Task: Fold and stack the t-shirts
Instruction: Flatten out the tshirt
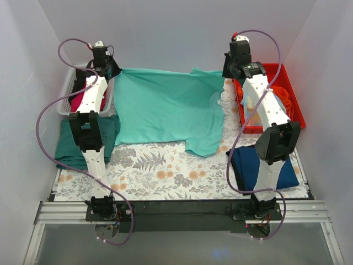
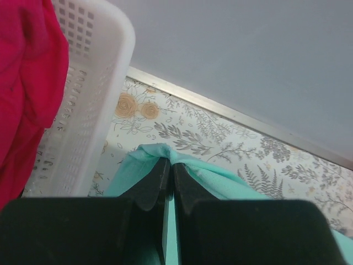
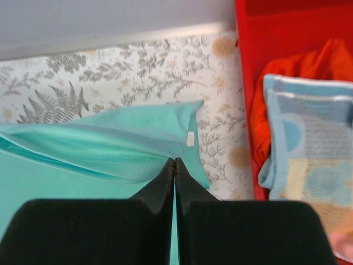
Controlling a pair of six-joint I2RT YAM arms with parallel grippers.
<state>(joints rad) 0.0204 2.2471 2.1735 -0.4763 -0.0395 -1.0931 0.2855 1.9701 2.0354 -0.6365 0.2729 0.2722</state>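
A mint-green t-shirt [image 1: 168, 107] lies spread across the back middle of the floral cover, its far edge raised. My left gripper [image 1: 110, 70] is shut on its far left corner [image 2: 157, 152]. My right gripper [image 1: 230, 69] is shut on its far right corner [image 3: 138, 160]. A navy-blue t-shirt [image 1: 245, 165] lies folded at the front right under my right arm. A dark green folded shirt [image 1: 69, 143] lies at the left under my left arm. A magenta shirt [image 1: 77, 100] sits in the white basket; it also shows in the left wrist view [image 2: 27, 83].
A white mesh basket [image 1: 65, 96] stands at the back left. A red bin [image 1: 292, 94] at the back right holds orange and light blue cloth [image 3: 309, 138]. White walls close in the back and both sides. The floral cover [image 1: 160, 171] shows in front.
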